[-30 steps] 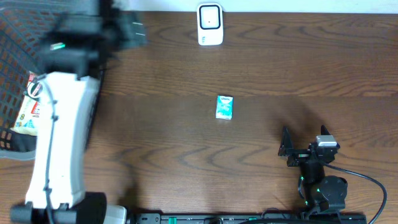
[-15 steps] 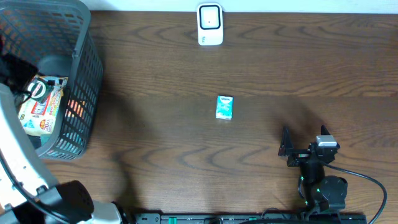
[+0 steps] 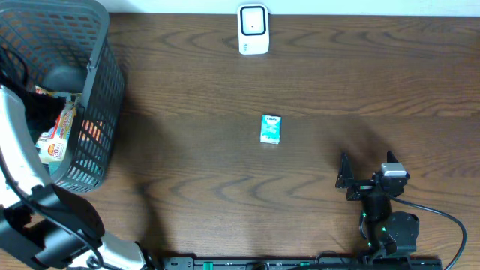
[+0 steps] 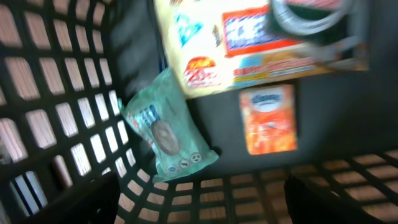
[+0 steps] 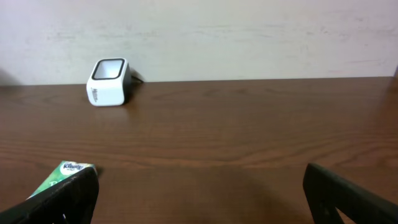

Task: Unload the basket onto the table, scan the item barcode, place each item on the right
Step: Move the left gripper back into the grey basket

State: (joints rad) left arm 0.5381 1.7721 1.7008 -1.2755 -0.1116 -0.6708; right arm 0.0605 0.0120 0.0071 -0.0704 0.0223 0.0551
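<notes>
Closest to the front edge, on the right side, the right fingers (image 5: 62, 199) hang well above the wooden surface (image 3: 187, 172). They are spread as wide as they go and have hold of nothing. Open wood lies to their left and ahead of them, all the way to the far edge.

A little further in and to their left, the small teal tissue pack (image 3: 271, 129) lies flat near the middle of the surface. It is well apart from everything else, with room on all four sides. Its long axis runs front to back, only slightly off square, and the end with the printed brand name points toward the far edge.

Beyond it, almost in line with that axis, the white barcode scanner (image 3: 253, 30) stands right at the far edge by the pale wall (image 5: 249, 31), its window tilted upward.

The black mesh basket (image 3: 105, 112) fills the far left corner. The left arm reaches down into it, and the left fingers (image 4: 68, 202) hang wide apart above the contents, gripping nothing. Below them a green wipes pack (image 4: 168, 127) lies against the mesh wall, with an orange tissue pack (image 4: 268, 118) just beside it and a large snack packet (image 4: 249, 50) past both. The mesh walls stand close around the fingers.
</notes>
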